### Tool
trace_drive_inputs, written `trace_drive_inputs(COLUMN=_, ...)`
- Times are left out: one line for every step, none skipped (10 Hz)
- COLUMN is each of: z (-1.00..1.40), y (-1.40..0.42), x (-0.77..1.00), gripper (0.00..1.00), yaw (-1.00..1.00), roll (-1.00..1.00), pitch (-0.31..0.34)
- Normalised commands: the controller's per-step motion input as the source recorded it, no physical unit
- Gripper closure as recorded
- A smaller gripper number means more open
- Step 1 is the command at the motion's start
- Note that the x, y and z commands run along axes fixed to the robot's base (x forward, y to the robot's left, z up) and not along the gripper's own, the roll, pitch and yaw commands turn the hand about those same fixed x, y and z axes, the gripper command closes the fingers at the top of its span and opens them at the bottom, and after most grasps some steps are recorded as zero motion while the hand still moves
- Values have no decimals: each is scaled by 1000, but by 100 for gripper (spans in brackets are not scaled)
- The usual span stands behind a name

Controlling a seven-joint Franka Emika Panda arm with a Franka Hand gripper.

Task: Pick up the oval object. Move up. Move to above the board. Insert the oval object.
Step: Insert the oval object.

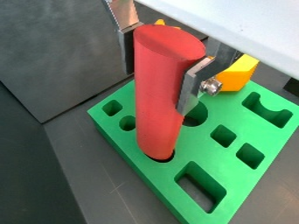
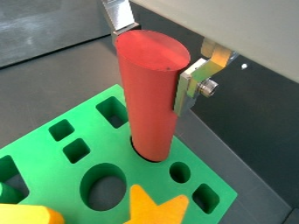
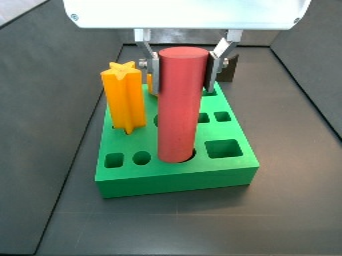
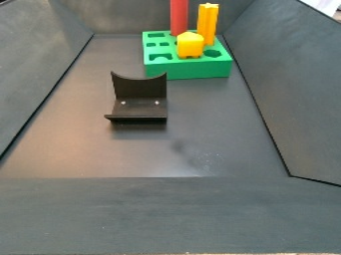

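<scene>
The oval object (image 1: 158, 96) is a tall red peg standing upright with its foot in a hole of the green board (image 1: 122, 140). My gripper (image 1: 158, 70) is over the board with a finger on each side of the peg's upper part, pads against it. Both wrist views show this; the peg (image 2: 152, 87) meets the board (image 2: 35, 171) in a cut-out near the board's edge. In a side view the gripper (image 3: 182, 65) clasps the peg (image 3: 181, 110) above the board (image 3: 174, 175). The far side view shows the peg (image 4: 177, 10) and the board (image 4: 206, 68), with the gripper out of frame.
An orange star peg (image 3: 123, 95) stands in the board beside the red peg. A yellow block (image 4: 190, 44) also sits on the board. The dark fixture (image 4: 138, 98) stands on the floor in front of the board. Dark sloped walls enclose the floor.
</scene>
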Motion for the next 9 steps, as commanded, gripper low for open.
trace_drive_inputs(z=-757, y=-74, x=0, gripper=100, yaw=-189, roll=259, pitch=0)
trace_drive_inputs(z=-806, y=-180, x=0, gripper=100, yaw=-434, roll=247, pitch=0)
trace_drive_inputs(z=-814, y=-226, x=0, gripper=100, yaw=-514, roll=249, pitch=0)
trace_drive_inputs(z=-869, y=-351, x=86, gripper=100, yaw=-629, roll=223, pitch=-36)
trace_drive_inputs(z=-809, y=-291, x=29, gripper=100, yaw=-537, roll=250, pitch=-50)
trace_drive_inputs(z=-86, y=-49, x=0, gripper=100, yaw=-80, roll=50, pitch=0)
trace_drive_inputs(z=-23, y=0, x=0, gripper=100, yaw=0, roll=0, pitch=0)
trace_drive_inputs(z=-274, y=0, x=357, gripper=100, yaw=-57, roll=61, pitch=0)
trace_drive_inputs(z=-191, y=80, x=463, gripper=100, yaw=-111, roll=64, pitch=0)
